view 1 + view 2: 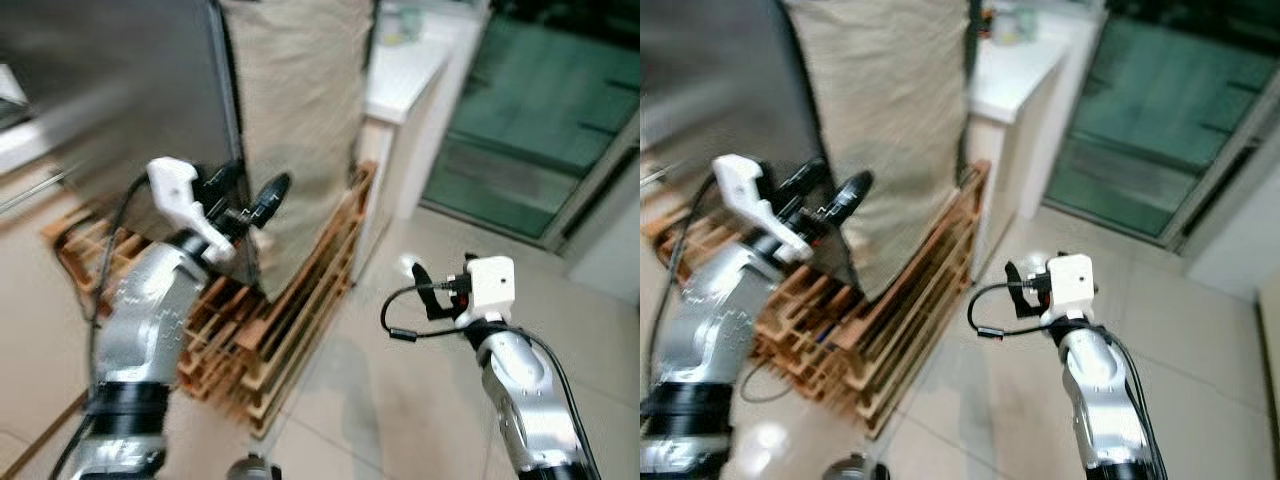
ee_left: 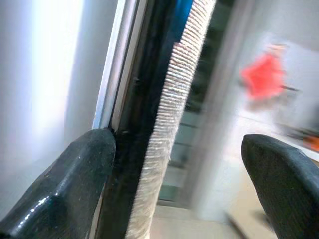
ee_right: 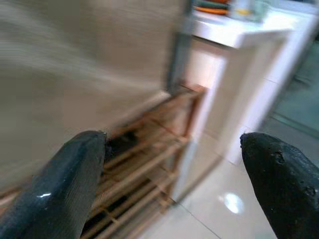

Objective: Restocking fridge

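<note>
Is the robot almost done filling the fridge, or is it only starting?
Only starting, it seems. Nothing looks stocked yet, and both end effectors are open and empty. The left end effector is at the edge of the beige-covered fridge door, likely working on it. The right end effector hovers over the floor. Fetching and loading food remains.

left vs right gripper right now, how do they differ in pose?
The left gripper is raised at the edge of the beige cloth-covered fridge door, beside the grey side; the right gripper hangs lower over the pale tiled floor, away from the fridge. One left finger sits against the door edge; the right fingers touch nothing. Both are open and hold nothing.
</note>
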Robot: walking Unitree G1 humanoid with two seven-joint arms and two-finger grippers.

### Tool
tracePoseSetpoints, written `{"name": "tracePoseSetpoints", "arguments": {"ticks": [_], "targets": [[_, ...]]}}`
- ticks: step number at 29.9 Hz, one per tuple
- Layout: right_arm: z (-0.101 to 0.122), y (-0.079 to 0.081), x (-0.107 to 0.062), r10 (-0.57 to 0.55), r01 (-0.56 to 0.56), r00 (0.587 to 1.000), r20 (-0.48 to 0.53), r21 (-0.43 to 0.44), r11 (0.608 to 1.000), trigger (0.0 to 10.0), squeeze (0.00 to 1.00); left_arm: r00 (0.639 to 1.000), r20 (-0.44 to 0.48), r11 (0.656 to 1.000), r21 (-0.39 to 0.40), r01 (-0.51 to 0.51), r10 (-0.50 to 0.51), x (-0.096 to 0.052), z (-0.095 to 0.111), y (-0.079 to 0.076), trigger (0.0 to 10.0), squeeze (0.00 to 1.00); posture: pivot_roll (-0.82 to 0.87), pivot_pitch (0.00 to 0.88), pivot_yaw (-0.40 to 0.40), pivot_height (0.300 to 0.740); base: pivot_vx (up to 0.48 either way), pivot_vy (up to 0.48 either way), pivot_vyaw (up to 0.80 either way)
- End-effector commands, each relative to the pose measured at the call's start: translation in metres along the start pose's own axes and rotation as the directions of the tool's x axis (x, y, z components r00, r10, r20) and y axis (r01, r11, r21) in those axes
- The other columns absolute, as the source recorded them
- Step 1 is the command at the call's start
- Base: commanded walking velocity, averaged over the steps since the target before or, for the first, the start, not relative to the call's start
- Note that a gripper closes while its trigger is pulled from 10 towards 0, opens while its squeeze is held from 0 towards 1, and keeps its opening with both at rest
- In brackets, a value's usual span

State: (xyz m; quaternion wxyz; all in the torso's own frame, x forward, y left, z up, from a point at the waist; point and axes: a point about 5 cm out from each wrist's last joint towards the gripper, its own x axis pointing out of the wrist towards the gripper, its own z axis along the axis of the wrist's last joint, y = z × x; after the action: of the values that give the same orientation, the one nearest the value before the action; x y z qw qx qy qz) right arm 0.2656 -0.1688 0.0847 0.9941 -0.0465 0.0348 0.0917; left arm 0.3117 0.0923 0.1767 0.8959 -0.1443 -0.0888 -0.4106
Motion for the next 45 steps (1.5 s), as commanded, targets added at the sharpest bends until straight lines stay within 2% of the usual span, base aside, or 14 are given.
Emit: {"name": "tracePoseSetpoints", "arguments": {"ticks": [1,8,13,15,16,18,21,23,25,28,32,36,40,45], "targets": [[0.002,-0.001,-0.004,-0.008,0.008,1.000,0.010,-0.008,1.000,10.0,0.00,0.975,-0.027,0.976,-0.012,0.218,-0.219,0.032,-0.005,-0.037,10.0,0.00,-0.07,0.000,0.036,0.740,0.000,0.000,0.00],[-0.003,0.004,-0.015,0.007,-0.006,1.000,-0.017,0.012,1.000,10.0,0.00,0.973,0.014,0.973,-0.037,0.229,-0.229,0.026,0.000,-0.038,10.0,0.00,-0.07,0.000,0.041,0.740,0.000,0.000,0.00],[-0.002,0.013,-0.027,0.043,-0.043,0.999,-0.021,0.001,0.999,10.0,0.00,0.994,0.003,0.993,-0.036,0.111,-0.111,-0.002,0.004,-0.013,10.0,0.00,-0.06,0.000,0.039,0.740,0.000,0.000,0.00],[-0.004,0.005,-0.033,0.014,-0.014,0.999,-0.042,-0.001,1.000,10.0,0.00,0.995,-0.036,0.996,0.019,-0.088,0.089,-0.049,0.011,0.019,10.0,0.00,-0.04,0.000,0.040,0.740,0.000,0.000,0.00],[-0.004,0.005,-0.033,0.014,-0.014,0.999,-0.042,-0.001,1.000,10.0,0.00,0.995,-0.036,0.996,0.019,-0.088,0.089,-0.049,0.011,0.019,10.0,0.00,-0.04,0.000,0.040,0.740,0.000,0.000,0.00],[-0.004,-0.001,-0.029,-0.018,0.018,0.999,-0.045,0.013,1.000,10.0,0.00,0.964,-0.030,0.964,0.043,-0.262,0.264,-0.075,0.016,0.042,10.0,0.00,-0.02,0.000,0.035,0.740,0.000,0.000,0.00],[0.002,-0.008,-0.015,-0.058,0.060,0.998,-0.030,0.057,0.997,10.0,0.00,0.808,0.000,0.804,0.101,-0.587,0.590,-0.118,0.022,0.078,10.0,0.00,0.01,0.000,0.020,0.740,0.000,0.000,0.00],[0.004,-0.010,-0.011,-0.065,0.067,0.998,-0.025,0.067,0.996,10.0,0.00,0.768,0.013,0.763,0.107,-0.638,0.640,-0.127,0.023,0.083,10.0,0.00,0.02,0.000,0.011,0.740,0.000,0.000,0.00],[0.008,-0.014,-0.002,-0.067,0.068,0.998,-0.016,0.071,0.995,10.0,0.00,0.795,0.022,0.791,0.092,-0.605,0.606,-0.130,0.024,0.073,10.0,0.00,0.03,0.000,0.002,0.740,0.000,0.000,0.00],[0.011,-0.019,0.008,-0.061,0.062,0.998,-0.013,0.060,0.996,10.0,0.00,0.916,-0.023,0.911,0.116,-0.396,0.401,-0.120,0.022,0.043,10.0,0.00,0.05,0.000,-0.011,0.740,0.000,0.000,0.51],[0.012,-0.018,0.015,-0.039,0.040,0.999,-0.015,0.054,0.998,10.0,0.00,0.939,-0.057,0.936,0.125,-0.330,0.339,-0.126,0.025,0.038,10.0,0.00,0.07,0.000,-0.029,0.740,0.000,0.000,0.73],[0.011,-0.012,0.018,-0.006,0.007,1.000,-0.015,0.052,0.999,10.0,0.00,0.922,-0.052,0.913,0.167,-0.371,0.384,-0.128,0.028,0.044,10.0,0.00,0.07,0.000,-0.033,0.740,0.000,0.000,0.72],[0.013,-0.001,0.028,0.026,-0.025,1.000,-0.006,0.087,0.996,10.0,0.00,0.795,-0.003,0.781,0.190,-0.595,0.607,-0.123,0.018,0.056,10.0,0.00,0.06,0.000,-0.025,0.740,0.000,0.000,0.69],[0.016,0.006,0.034,0.055,-0.055,0.998,0.007,0.117,0.992,10.0,0.00,0.733,-0.022,0.724,0.176,-0.667,0.680,-0.119,0.003,0.049,10.0,0.00,0.06,0.000,-0.023,0.740,0.000,0.000,0.68]]}}
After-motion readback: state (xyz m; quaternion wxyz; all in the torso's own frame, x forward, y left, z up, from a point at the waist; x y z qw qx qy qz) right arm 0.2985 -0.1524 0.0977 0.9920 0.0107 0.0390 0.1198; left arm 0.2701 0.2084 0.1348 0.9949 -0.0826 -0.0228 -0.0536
